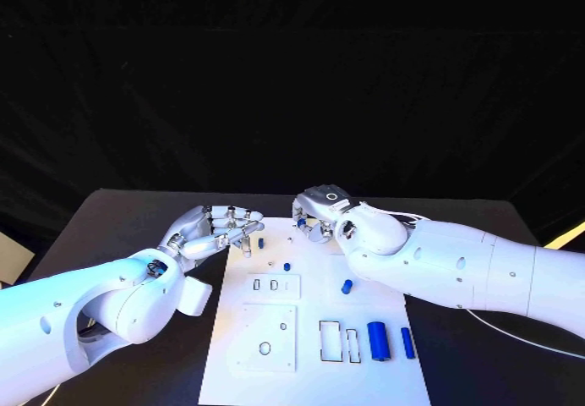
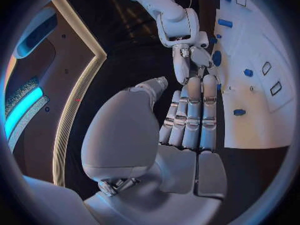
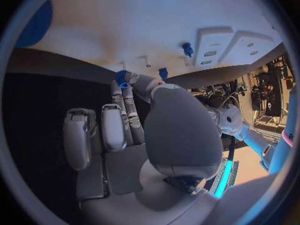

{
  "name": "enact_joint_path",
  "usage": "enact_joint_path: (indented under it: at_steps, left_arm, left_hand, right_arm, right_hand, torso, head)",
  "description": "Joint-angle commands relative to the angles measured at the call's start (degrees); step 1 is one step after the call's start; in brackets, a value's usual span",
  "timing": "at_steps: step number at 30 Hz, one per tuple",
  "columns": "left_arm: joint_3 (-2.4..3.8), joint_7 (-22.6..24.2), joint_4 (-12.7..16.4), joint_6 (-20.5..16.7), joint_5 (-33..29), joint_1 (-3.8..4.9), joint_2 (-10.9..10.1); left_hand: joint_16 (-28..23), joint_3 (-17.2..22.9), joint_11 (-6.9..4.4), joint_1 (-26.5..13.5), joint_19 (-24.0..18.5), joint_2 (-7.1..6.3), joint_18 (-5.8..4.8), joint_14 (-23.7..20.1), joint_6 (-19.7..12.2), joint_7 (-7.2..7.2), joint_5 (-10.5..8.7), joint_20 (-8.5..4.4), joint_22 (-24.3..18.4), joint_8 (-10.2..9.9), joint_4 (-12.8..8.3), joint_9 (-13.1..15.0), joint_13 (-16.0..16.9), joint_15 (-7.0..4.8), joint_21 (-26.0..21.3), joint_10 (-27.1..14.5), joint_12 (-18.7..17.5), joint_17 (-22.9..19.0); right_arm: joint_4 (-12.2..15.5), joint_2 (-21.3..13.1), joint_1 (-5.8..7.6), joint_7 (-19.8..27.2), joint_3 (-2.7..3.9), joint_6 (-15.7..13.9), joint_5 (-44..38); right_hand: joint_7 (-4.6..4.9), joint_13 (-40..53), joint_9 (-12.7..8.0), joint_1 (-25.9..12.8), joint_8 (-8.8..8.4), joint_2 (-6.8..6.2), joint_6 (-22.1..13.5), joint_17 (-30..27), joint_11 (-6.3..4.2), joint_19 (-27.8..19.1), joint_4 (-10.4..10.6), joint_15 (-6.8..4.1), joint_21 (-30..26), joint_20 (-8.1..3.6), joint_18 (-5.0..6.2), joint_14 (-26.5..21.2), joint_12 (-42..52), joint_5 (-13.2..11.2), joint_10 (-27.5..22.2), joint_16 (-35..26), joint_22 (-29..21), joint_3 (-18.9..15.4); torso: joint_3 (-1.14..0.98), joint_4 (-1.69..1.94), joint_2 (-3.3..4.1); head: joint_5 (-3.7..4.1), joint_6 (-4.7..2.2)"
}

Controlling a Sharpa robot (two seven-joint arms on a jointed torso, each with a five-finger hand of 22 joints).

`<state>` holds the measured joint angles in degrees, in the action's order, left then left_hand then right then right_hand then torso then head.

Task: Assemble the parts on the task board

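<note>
The white task board point(image 1: 314, 355) lies in the middle of the black table. My right hand point(image 1: 322, 213) hangs over the board's far end and pinches a small blue part point(image 3: 122, 78) between thumb and a fingertip; the same part point(image 2: 216, 58) shows beside those fingers in the right wrist view. My left hand point(image 1: 223, 229) hovers at the board's far left corner with its fingers point(image 2: 190, 115) straight and side by side, the thumb apart, holding nothing. A small blue peg point(image 1: 259, 243) stands just by its fingertips.
More blue parts are on the board: a peg point(image 1: 287, 266), a short piece point(image 1: 347, 287), a thick cylinder point(image 1: 378, 340) and a thinner one point(image 1: 407, 342) near the front right. Rectangular slots point(image 1: 330, 338) and raised plates point(image 1: 267, 337) mark the board. Black table lies on both sides.
</note>
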<state>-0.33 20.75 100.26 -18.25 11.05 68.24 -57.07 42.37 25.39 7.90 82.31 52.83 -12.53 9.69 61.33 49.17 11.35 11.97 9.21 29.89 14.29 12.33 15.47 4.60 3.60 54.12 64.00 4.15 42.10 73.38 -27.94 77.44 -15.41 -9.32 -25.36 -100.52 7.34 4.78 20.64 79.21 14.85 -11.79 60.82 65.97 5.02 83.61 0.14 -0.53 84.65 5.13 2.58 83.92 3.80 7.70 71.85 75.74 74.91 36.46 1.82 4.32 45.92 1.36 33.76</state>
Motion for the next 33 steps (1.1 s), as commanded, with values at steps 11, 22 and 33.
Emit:
enact_joint_path:
  at_steps: [11,22,33]
  left_arm:
    - [0.05,0.26,0.16,1.32,-0.05,0.42,0.09]
    - [0.05,0.16,0.13,1.42,-0.05,0.53,0.13]
    - [0.05,-0.18,0.09,1.4,-0.04,0.59,0.07]
  left_hand:
    - [0.4,0.35,0.05,-0.12,-0.38,0.38,0.79,-0.44,-0.17,0.23,-0.25,-0.01,0.13,-0.25,-0.03,0.09,0.1,0.18,0.39,-0.39,-0.28,0.1]
    - [0.4,0.35,0.05,-0.12,-0.38,0.38,0.79,-0.44,-0.17,0.23,-0.25,-0.01,0.13,-0.25,-0.03,0.09,0.1,0.18,0.39,-0.39,-0.28,0.1]
    - [0.45,0.35,0.07,-0.19,-0.5,0.38,0.8,-0.54,-0.21,0.26,-0.3,0.01,0.19,-0.29,-0.01,0.11,0.11,0.21,0.49,-0.46,-0.29,0.12]
  right_arm:
    - [-2.0,1.97,-0.63,0.63,0.07,-1.22,-0.24]
    - [-3.61,2.78,-0.76,0.97,0.08,-0.63,0.23]
    - [-4.81,3.49,-0.94,1.52,0.07,0.6,0.33]
  right_hand:
    - [0.15,1.1,0.1,0.56,0.06,0.24,-0.03,-0.1,-1.46,1.5,-0.64,-0.44,-0.06,-0.09,-0.62,1.96,0.03,0.23,1.71,0.28,6.76,0.68]
    - [0.22,1.09,0.16,0.41,0.0,0.16,-0.16,-0.16,-1.39,1.46,-0.69,-0.38,-0.1,-0.05,-0.6,1.95,-0.05,0.24,1.59,0.29,6.71,0.76]
    - [0.37,1.01,0.31,-0.11,-0.22,-0.06,-0.57,-0.65,-1.19,1.1,-0.68,-0.19,-0.46,0.07,-0.47,1.83,-0.22,0.13,1.1,0.11,6.18,0.86]
  torso:
    - [0.14,0.17,0.2]
    - [0.07,0.14,0.29]
    - [0.08,0.09,0.33]
  head:
    - [-0.49,0.13]
    - [-0.64,0.06]
    - [-0.81,0.28]
